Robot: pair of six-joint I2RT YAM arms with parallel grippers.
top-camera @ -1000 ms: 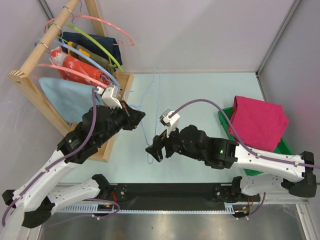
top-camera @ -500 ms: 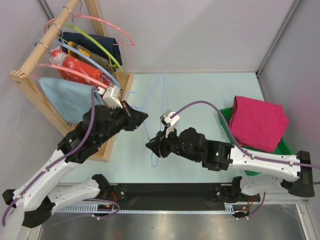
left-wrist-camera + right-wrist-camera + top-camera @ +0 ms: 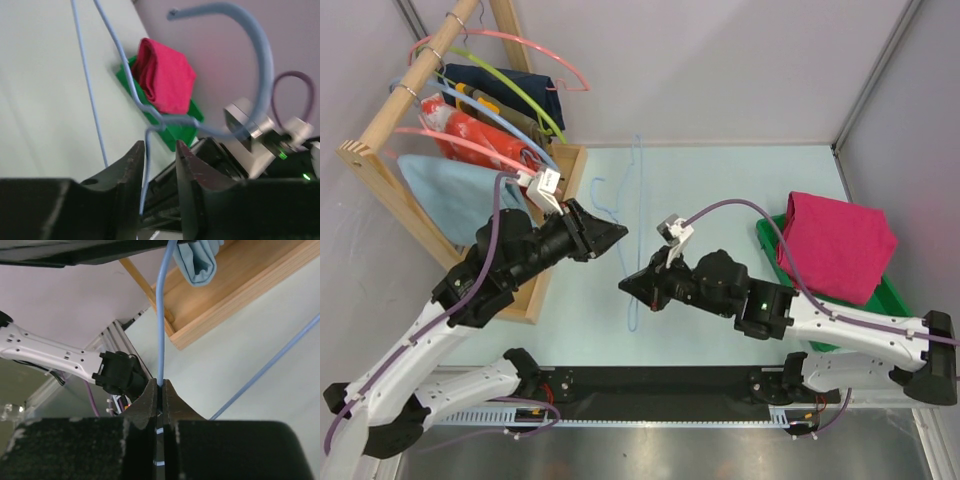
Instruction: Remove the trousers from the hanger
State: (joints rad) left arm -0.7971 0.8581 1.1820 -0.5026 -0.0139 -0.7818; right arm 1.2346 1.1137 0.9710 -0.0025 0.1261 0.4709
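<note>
The trousers (image 3: 837,245) lie as a folded magenta bundle on the green tray (image 3: 892,290) at the right, free of the hanger. The hanger (image 3: 639,170), a thin light-blue wire, stands tilted over the table's middle between both arms. My right gripper (image 3: 625,287) is shut on its lower wire; in the right wrist view the wire (image 3: 160,315) rises straight out of the closed gripper (image 3: 160,385). My left gripper (image 3: 620,236) is open a little, and the wire (image 3: 129,75) runs down through the gap of the gripper (image 3: 160,150). Beyond it show the trousers (image 3: 167,80) and tray (image 3: 181,136).
A wooden rack (image 3: 380,150) at the back left carries pink hangers, a lime-green hanger (image 3: 525,95), a pale blue cloth (image 3: 445,195) and a red-orange patterned cloth (image 3: 470,135). Its base (image 3: 240,295) lies to the left of the held wire. Grey walls close the back and right.
My right gripper has shut on the hanger's wire. My left gripper, shut before, has parted its jaws and reached a little to the right. The trousers have not moved.
</note>
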